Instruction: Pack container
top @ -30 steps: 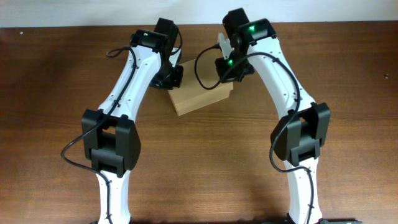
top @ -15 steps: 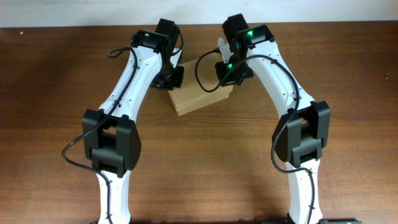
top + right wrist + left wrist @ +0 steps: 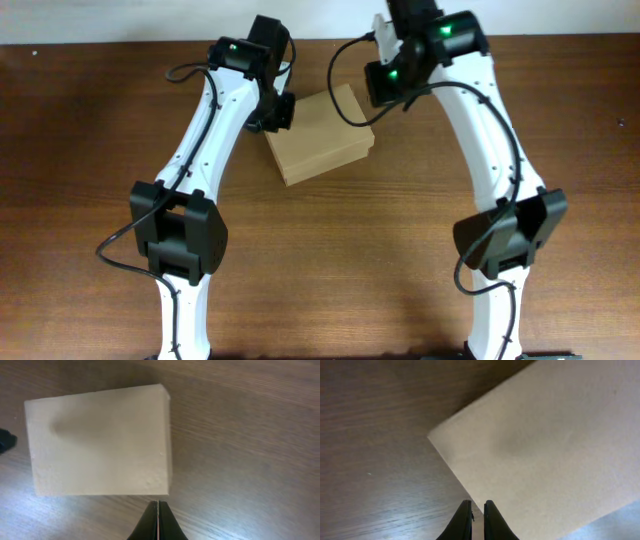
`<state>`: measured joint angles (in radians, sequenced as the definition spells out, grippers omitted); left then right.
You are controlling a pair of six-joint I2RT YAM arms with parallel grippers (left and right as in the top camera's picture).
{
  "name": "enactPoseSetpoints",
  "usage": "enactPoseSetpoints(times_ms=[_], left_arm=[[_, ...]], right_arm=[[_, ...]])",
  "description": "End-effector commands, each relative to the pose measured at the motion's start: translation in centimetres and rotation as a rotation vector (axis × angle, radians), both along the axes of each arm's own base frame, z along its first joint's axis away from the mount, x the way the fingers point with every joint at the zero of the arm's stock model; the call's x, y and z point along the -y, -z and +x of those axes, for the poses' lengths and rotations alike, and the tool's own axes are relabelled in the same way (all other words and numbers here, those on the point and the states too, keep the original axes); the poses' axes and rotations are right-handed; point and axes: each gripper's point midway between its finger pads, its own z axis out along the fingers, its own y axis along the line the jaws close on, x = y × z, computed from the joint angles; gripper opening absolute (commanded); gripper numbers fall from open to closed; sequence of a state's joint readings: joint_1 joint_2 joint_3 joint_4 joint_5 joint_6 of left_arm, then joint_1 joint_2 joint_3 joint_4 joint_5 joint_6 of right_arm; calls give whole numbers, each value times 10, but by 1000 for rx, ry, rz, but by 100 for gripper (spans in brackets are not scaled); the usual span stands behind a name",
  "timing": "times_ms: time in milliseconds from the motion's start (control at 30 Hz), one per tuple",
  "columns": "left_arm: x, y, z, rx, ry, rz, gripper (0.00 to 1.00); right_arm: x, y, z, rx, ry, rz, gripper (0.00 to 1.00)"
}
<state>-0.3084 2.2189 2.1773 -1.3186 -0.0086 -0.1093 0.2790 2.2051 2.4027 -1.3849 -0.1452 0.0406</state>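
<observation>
Dark brown wood fills the scene: a worktop [image 3: 90, 150] with a strip of pale wall [image 3: 120, 20] along its far edge. The container [image 3: 320, 135] sits at the far middle, turned at a slant between the two arms. Its lid [image 3: 100, 440] lies flat and closed, so the packing looks done or nearly so.

The left claw [image 3: 477, 521] hangs at the container's far-left side, right over the edge that runs back from the corner. Its fingers are drawn narrow, with only a slit between them. Whether they touch or nip the cardboard I cannot tell. That spot suits pressing the lid down or steadying the box, rather than lifting it.

The right claw [image 3: 158, 521] is pinched fully together and holds nothing. It floats over bare wood just off one long side of the container, apart from it, and its camera takes in the whole top face. Seen from overhead, the right arm reaches to the far right of the box and does not cover it. That reads as a stand-off pose that keeps the arm clear of the lid. A firm push from the left side alone could skid so light a box across the smooth wood.
</observation>
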Motion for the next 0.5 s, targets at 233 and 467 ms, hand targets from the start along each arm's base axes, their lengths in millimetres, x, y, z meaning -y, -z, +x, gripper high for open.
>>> enactPoseSetpoints(times_ms=[233, 467], left_arm=[[-52, -14, 26, 78, -123, 22, 12], [-61, -10, 32, 84, -143, 17, 12]], right_arm=[[50, 36, 0, -83, 81, -103, 4], [51, 80, -6, -164, 77, -107, 4]])
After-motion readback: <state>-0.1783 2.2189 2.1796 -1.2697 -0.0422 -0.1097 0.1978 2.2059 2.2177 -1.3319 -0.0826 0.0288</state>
